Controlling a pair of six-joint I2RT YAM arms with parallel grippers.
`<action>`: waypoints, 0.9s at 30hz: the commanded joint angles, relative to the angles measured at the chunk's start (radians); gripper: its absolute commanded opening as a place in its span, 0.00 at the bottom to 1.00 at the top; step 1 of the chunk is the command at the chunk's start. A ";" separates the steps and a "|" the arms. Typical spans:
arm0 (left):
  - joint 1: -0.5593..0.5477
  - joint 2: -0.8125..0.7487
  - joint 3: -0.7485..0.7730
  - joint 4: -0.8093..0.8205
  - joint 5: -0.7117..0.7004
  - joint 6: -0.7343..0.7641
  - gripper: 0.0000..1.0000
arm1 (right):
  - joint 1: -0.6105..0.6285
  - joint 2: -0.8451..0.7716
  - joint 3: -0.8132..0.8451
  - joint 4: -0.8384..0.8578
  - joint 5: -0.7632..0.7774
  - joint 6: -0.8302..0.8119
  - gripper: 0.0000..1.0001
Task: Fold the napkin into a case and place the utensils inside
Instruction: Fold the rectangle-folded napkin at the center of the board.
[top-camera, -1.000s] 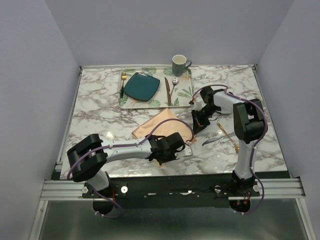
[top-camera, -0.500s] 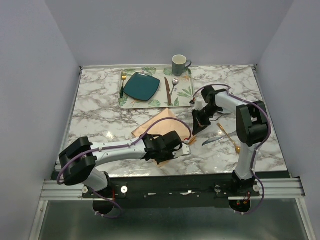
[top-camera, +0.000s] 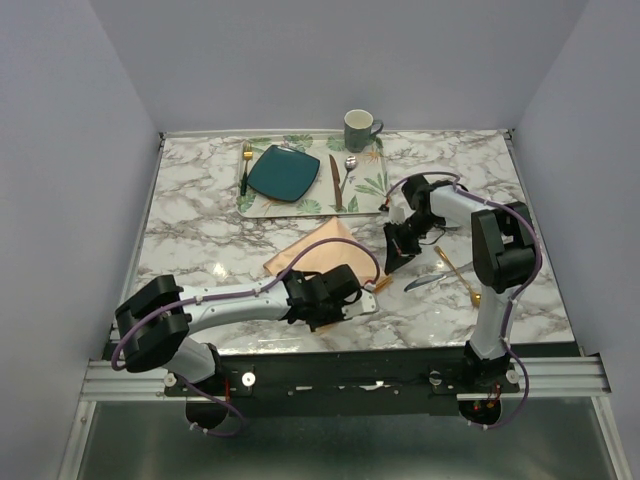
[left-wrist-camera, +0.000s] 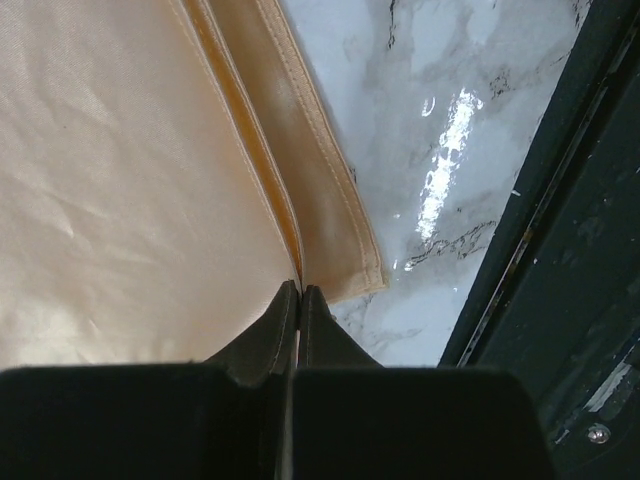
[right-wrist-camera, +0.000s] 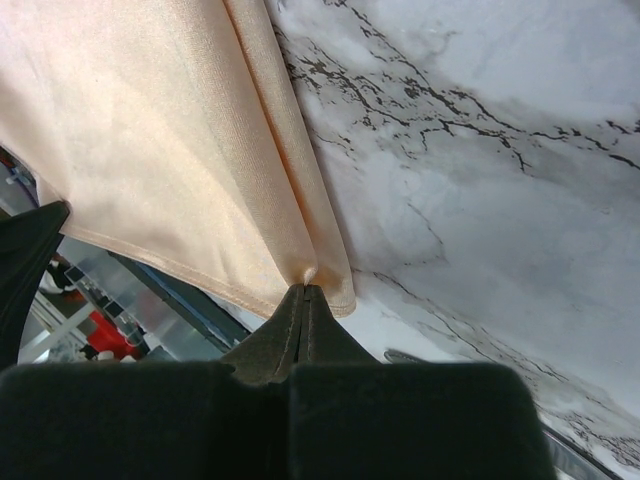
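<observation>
left hand (left-wrist-camera: 298, 292) has just pinched shut on the napkin (top-camera: 322, 250) at its near corner, while the right hand (right-wrist-camera: 305, 292) stays clamped on the right corner. napkin lies mid surface (top-camera: 200, 230); with both corners held, the fold is already made. spoon (top-camera: 458, 272) and knife (top-camera: 428, 281) wait to its right.

Right gripper (right-wrist-camera: 305, 296): two dark fingers, tips pressed together, pinching the hemmed edge of the napkin near one corner
Napkin (right-wrist-camera: 150, 130): peach-tan cloth with a slight sheen, filling the upper left; a fold runs diagonally down to the pinch point; the lower hem hangs clear of the surface
Table (right-wrist-camera: 480, 180): white marble with grey and black veining, across the right half
Lower left, beyond the hem: a blurred dark shape (right-wrist-camera: 25, 260) and a small red item (right-wrist-camera: 105, 335), neither identifiable
</observation>
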 joint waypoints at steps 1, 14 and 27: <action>-0.008 0.025 -0.011 0.023 0.054 0.012 0.00 | 0.011 0.019 -0.011 -0.017 -0.018 -0.021 0.01; 0.034 -0.014 0.018 -0.026 0.190 0.032 0.53 | 0.014 0.030 -0.005 -0.048 0.005 -0.042 0.28; 0.492 -0.185 0.124 -0.120 0.452 0.069 0.74 | 0.017 0.037 0.050 -0.070 0.044 -0.062 0.34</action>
